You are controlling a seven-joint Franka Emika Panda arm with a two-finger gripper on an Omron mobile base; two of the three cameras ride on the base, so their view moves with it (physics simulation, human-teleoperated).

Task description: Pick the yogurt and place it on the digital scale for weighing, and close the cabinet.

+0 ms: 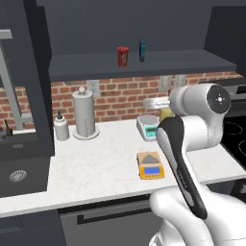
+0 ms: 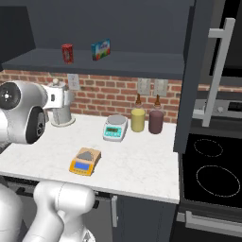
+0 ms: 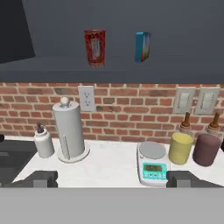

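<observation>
Left base view: yogurt (image 1: pixel 123 56) upright on shelf of open cabinet (image 1: pixel 144 65), well above and left of the wrist; slim blue container (image 1: pixel 142 50) just to its right, apart from it. Digital scale (image 1: pixel 151 165) flat on counter (image 1: pixel 86 163), below and nearer the base than the wrist, plate bare. Best approach judged level with the shelf, pincer straddling the cup at mid-height.

Right base view: open cabinet door (image 2: pixel 196 75) with bar handle (image 2: pixel 217 71) far right of the hand, to be swung shut later. White scale (image 2: pixel 116 127), yellow jar (image 2: pixel 138 119) and dark jar (image 2: pixel 156 121) grouped on the counter right of the hand; none in the line from shelf to digital scale.

Hand view: pincer (image 3: pixel 112 179) spread wide, holding nothing, fingertips (image 3: pixel 43 178) at bottom. Yogurt above and slightly left of centre, well apart. Paper towel holder (image 3: pixel 69 131) and soap bottle (image 3: pixel 43 142) below the yogurt, likely to hinder a low descent; shelf lip also to be cleared.
</observation>
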